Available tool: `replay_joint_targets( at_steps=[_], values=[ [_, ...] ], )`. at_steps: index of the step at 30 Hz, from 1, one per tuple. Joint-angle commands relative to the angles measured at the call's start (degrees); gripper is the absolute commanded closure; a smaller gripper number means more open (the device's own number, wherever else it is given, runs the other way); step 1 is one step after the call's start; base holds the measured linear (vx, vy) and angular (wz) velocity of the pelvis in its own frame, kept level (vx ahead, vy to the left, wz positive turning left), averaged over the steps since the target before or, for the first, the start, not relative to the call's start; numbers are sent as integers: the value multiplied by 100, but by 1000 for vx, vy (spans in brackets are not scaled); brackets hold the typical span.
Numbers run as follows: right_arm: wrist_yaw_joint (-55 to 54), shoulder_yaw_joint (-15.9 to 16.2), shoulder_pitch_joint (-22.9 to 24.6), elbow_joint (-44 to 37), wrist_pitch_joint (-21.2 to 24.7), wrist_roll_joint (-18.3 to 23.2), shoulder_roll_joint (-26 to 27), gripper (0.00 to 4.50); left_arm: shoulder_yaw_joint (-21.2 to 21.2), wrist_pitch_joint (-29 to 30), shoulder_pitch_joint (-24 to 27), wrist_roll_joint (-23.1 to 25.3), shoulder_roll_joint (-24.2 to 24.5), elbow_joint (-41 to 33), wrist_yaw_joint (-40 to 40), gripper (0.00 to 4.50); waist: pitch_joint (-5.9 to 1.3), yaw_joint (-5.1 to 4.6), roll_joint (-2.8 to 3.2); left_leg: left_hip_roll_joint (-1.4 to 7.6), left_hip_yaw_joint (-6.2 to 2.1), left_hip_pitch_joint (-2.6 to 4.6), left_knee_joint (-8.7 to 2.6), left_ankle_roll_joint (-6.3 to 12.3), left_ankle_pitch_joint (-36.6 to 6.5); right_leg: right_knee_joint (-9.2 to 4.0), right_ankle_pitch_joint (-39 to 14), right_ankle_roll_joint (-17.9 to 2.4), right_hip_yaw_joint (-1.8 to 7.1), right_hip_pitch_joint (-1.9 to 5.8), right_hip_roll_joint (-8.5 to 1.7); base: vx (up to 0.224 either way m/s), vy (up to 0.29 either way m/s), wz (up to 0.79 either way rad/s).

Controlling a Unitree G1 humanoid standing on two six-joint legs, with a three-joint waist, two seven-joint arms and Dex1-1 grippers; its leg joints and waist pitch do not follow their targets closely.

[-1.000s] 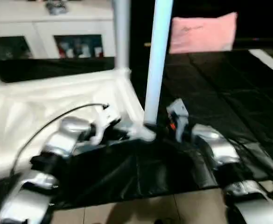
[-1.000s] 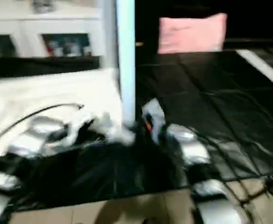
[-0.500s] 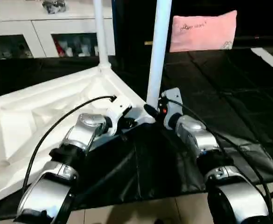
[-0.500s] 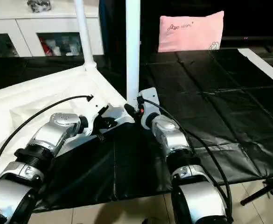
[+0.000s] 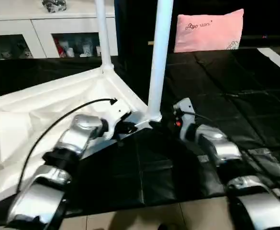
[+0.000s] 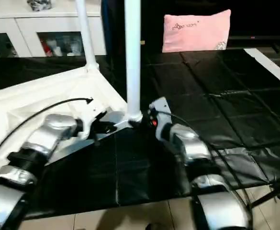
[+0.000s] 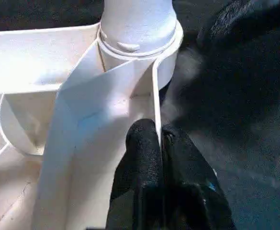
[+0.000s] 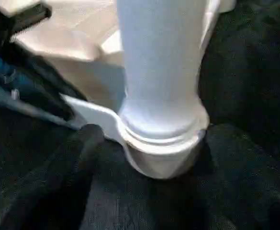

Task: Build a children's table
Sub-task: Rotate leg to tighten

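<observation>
The white tabletop (image 5: 39, 120) lies upside down on a black mat, ribs up. Two white legs stand upright in its corner sockets, one at the far corner (image 5: 101, 33) and one at the near corner (image 5: 159, 57). My left gripper (image 7: 160, 139) is shut on the thin rim wall of the tabletop just beside the near socket (image 7: 140, 57). My right gripper (image 8: 156, 132) is open, a black finger (image 8: 82, 148) on each side of that socket's base (image 8: 163, 153), a little apart from it. In the left eye view its wrist (image 5: 184, 112) sits just right of the near leg.
The black mat (image 5: 235, 86) covers the table top to the right and behind. A pink cushion (image 5: 209, 29) stands at the back. A white glass-door cabinet (image 5: 49, 28) runs along the back left. Tiled floor (image 5: 144, 218) shows at the front edge.
My right gripper has opened at the base of the near leg. My left gripper keeps its hold on the rim.
</observation>
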Motion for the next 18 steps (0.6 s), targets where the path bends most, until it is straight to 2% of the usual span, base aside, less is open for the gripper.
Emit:
replay_joint_targets(
  at_steps=[1,3,7,8,9,11,14,17,18],
  values=[
    [566,150,44,-264,-127,-44,-159,50,-133,-328,37,-112,105,-208,-568,450,-391,37,19,2,106,-71,-353,491,-1056,-441,-1526,-1273,178,489,-249,0,0,0],
    [887,225,62,-357,-162,-29,-297,50,-247,-509,83,-78,215,-235,-835,450,-389,87,29,37,117,-55,-356,509,-1034,-426,-1450,-1287,192,464,-247,0,0,0],
    [1755,404,155,-697,-184,120,-573,50,-511,-970,196,22,475,-210,-1500,450,-378,169,16,48,119,-37,-368,505,-1147,-433,-1590,-1240,190,458,-247,0,0,0],
    [1950,457,193,-789,-154,163,-615,50,-541,-1006,221,-1,517,-242,-1653,450,-377,176,-9,50,125,-40,-369,512,-1140,-437,-1604,-1217,197,463,-249,0,0,0],
    [2115,498,217,-854,-117,191,-642,50,-565,-1021,246,-28,552,-278,-1794,450,-381,200,3,52,121,-40,-365,512,-1117,-425,-1591,-1211,200,466,-256,0,0,0],
    [2215,531,226,-875,-84,193,-654,50,-593,-1032,267,-49,582,-319,-1920,450,-383,238,-10,69,120,-48,-373,497,-1002,-407,-1529,-1232,207,458,-271,0,0,0],
    [2810,803,275,-972,47,174,-688,50,-727,-1070,343,-117,715,-527,-2403,450,-372,279,-17,67,122,-28,-385,442,-1101,-422,-1744,-1188,206,437,-265,0,0,0],
    [2835,831,253,-935,-7,155,-636,50,-776,-1090,359,-146,749,-578,-2536,450,-373,291,-16,73,121,-23,-390,396,-1081,-426,-1772,-1154,214,428,-274,0,0,0],
    [2859,840,226,-902,-7,160,-587,67,-811,-1110,373,-165,767,-613,-2623,450,-375,295,-30,68,118,-33,-390,378,-1039,-410,-1744,-1143,215,439,-274,0,0,0]
  ],
)
